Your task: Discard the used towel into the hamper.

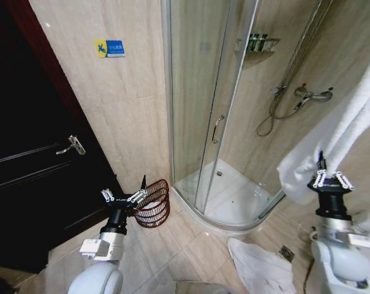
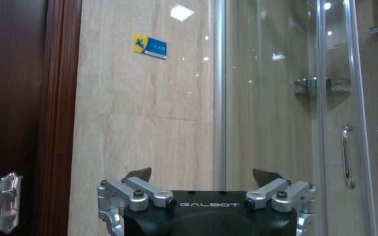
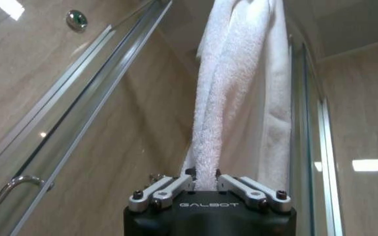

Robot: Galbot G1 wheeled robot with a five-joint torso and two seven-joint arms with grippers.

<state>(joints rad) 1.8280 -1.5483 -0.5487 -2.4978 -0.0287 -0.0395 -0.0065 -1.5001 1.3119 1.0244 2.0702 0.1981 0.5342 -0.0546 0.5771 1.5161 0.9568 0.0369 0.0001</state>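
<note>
Right gripper (image 3: 204, 183): nearest the lens in the right wrist view, pointing up, its fingers pinched together on a hanging white towel (image 3: 232, 93); in the head view it stands right of the shower enclosure (image 1: 215, 116).
Towel: hangs down from above on the right, its lower fold held by the right gripper.
Left gripper (image 1: 125, 196): raised left of the shower enclosure, fingers spread apart, holding nothing.
Hamper (image 1: 154, 202): dark red wire basket on the tiled floor, just left of the shower enclosure, against the wall, directly beside the left gripper.
Second towel (image 1: 258, 266): crumpled on the floor in front of the shower enclosure.
</note>
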